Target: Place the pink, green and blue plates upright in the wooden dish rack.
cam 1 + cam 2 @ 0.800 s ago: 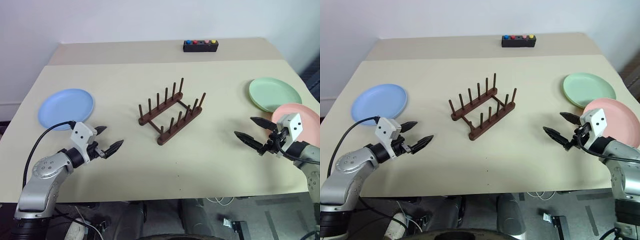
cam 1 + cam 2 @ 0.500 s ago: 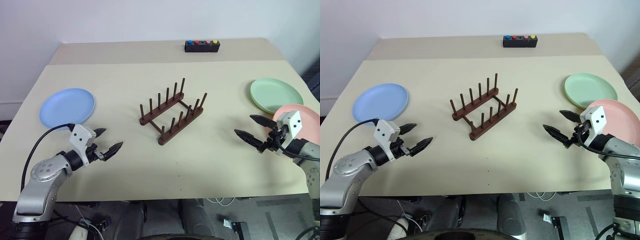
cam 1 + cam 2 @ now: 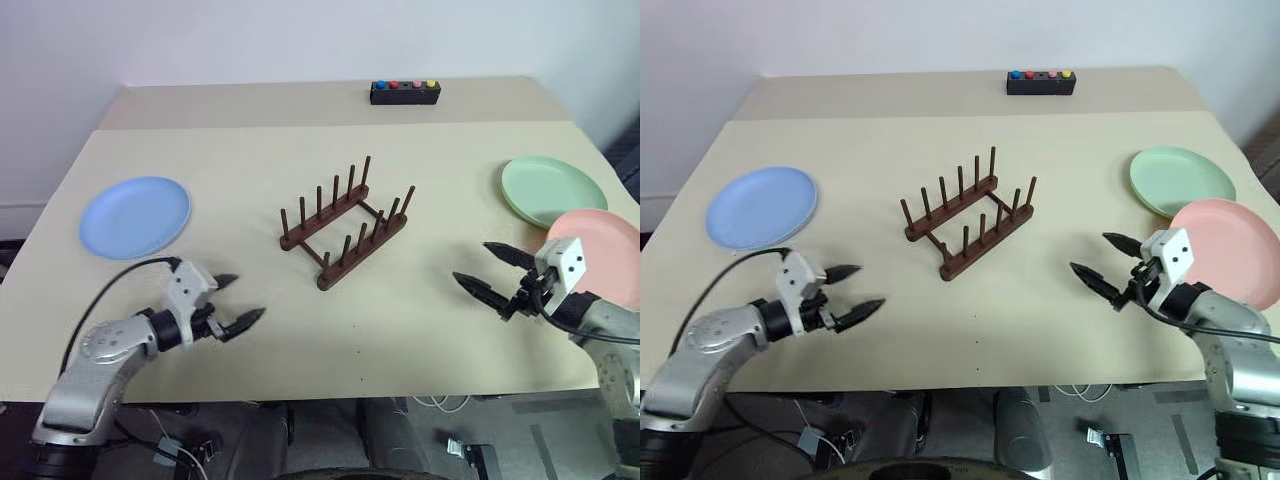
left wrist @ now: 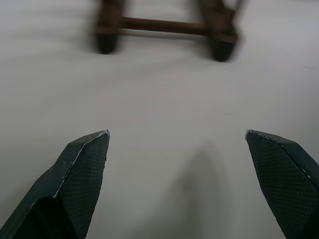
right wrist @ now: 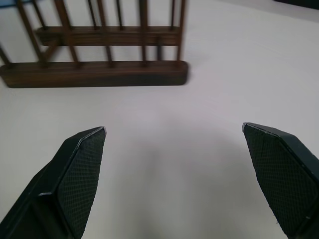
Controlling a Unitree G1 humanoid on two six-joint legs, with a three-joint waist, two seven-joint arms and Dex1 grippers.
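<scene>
The dark wooden dish rack (image 3: pixel 345 224) stands empty in the middle of the table, also seen from the wrists (image 5: pixel 94 72) (image 4: pixel 164 27). A blue plate (image 3: pixel 134 216) lies flat at the left. At the right lie a green plate (image 3: pixel 552 190) and, nearer me, a pink plate (image 3: pixel 612 250). My left gripper (image 3: pixel 233 301) hovers open and empty in front of the blue plate, pointing toward the rack. My right gripper (image 3: pixel 488 272) is open and empty just left of the pink plate, also aimed at the rack.
A small black box with coloured buttons (image 3: pixel 404 92) sits at the table's far edge. The beige table (image 3: pixel 400 330) has bare surface between the grippers and the rack. A black cable (image 3: pixel 110 290) loops from the left wrist.
The left gripper has moved right and toward the near edge. The right gripper has shifted left, away from the pink plate. Both stay open. The plates and rack have not moved.
</scene>
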